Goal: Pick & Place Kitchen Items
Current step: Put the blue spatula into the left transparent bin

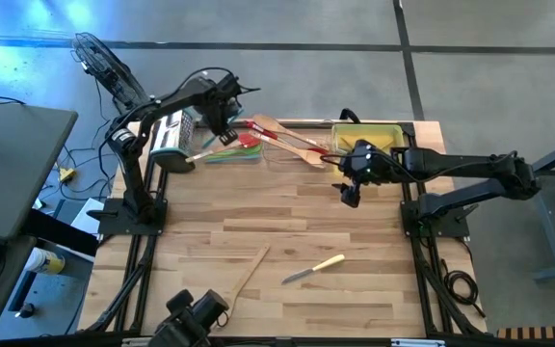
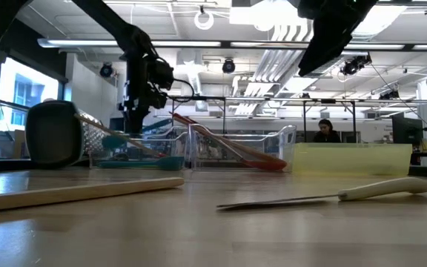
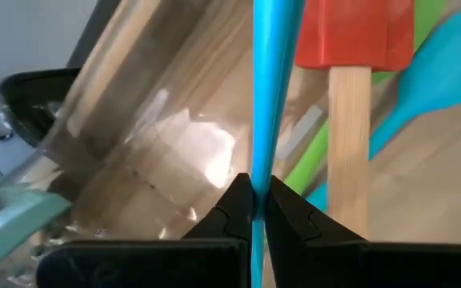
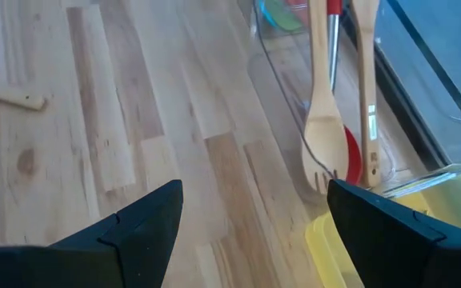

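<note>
My left gripper points down over the far-left clear tray and is shut on a slim blue utensil. Below it in that tray lie a red spatula with a wooden handle, a green utensil and a light-blue spatula. The second clear tray holds wooden spoons and a red spatula, their ends leaning over its rim. My right gripper hangs open above bare table beside the yellow tray. A wooden utensil and a cream-handled knife lie flat on the near table. My left gripper pinches the blue utensil's thin handle between its two fingertips, coming from above and pointing down. The handle runs on past the fingertips toward the tray below. Whether its lower end rests on anything, I cannot tell.
A steel box grater lies on its side left of the clear trays. A black fan stands off the far-left corner. The table's middle is bare wood between the two arms.
</note>
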Controlling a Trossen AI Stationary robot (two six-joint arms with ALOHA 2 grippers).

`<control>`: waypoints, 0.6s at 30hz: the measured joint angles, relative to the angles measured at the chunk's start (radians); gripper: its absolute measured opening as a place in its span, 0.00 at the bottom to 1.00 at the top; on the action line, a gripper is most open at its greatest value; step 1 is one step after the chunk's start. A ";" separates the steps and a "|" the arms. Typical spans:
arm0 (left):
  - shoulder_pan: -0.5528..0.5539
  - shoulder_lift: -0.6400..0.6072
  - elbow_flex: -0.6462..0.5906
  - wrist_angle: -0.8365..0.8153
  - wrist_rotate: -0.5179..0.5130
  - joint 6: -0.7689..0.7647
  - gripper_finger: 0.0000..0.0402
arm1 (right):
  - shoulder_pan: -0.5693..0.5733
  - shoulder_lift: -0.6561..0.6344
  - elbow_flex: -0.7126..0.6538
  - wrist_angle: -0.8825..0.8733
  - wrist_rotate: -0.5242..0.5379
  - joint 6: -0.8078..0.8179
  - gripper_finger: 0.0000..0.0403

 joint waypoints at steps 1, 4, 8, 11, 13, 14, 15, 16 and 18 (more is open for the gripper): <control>0.000 0.000 -0.006 0.004 0.004 0.000 0.02 | -0.005 0.000 0.000 0.001 0.000 -0.002 0.76; 0.000 0.000 -0.019 0.002 0.004 0.004 0.02 | -0.020 0.002 0.000 0.001 -0.006 -0.004 0.76; 0.002 0.000 -0.023 -0.018 -0.019 0.008 0.02 | -0.026 0.003 0.000 0.001 -0.027 -0.005 0.76; 0.002 0.000 -0.023 -0.017 -0.015 0.021 0.02 | -0.026 0.003 0.000 0.001 -0.028 -0.005 0.76; 0.002 -0.001 -0.023 -0.019 0.000 0.025 0.02 | -0.026 0.003 0.000 0.001 -0.028 -0.002 0.76; 0.002 -0.001 -0.023 -0.020 0.008 0.026 0.02 | -0.026 0.003 0.000 0.001 -0.028 0.000 0.76; 0.002 -0.001 -0.023 -0.027 0.012 0.026 0.02 | -0.026 0.003 0.000 0.000 -0.029 0.004 0.76; 0.002 -0.001 -0.023 -0.037 0.013 0.026 0.02 | -0.026 0.003 0.000 0.000 -0.030 0.008 0.76; 0.001 -0.001 -0.023 -0.052 0.014 0.027 0.02 | -0.025 0.003 0.000 0.000 -0.031 0.023 0.76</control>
